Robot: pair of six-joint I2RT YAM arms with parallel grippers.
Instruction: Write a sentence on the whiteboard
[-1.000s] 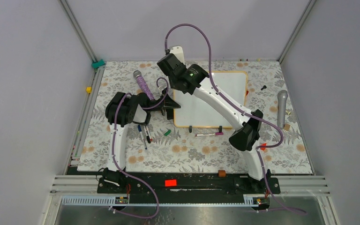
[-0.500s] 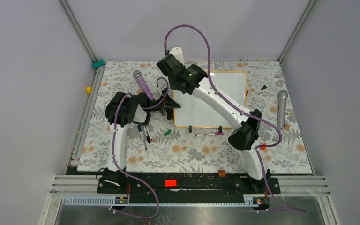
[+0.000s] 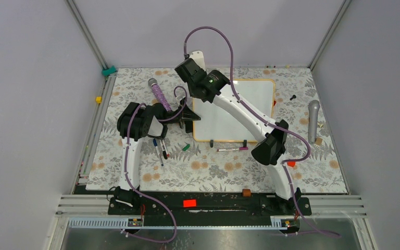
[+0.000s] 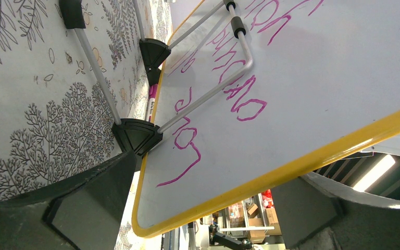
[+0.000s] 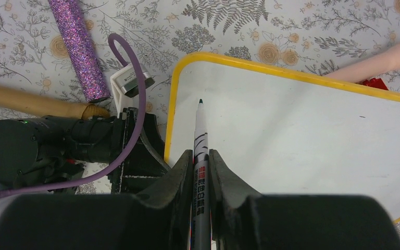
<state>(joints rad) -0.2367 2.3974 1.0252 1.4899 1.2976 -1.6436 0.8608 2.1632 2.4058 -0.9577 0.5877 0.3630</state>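
Bright even light, soft shadows (wrist foregrounds blurred)

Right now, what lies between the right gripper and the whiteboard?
Only the marker, clamped in the right gripper; its tip points at bare whiteboard near a corner. The right wrist view shows it.

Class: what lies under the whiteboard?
The whiteboard carries magenta writing on its underside, plus a grey wire stand with black feet; floral cloth lies below. From above, the board hides all this but two black feet.
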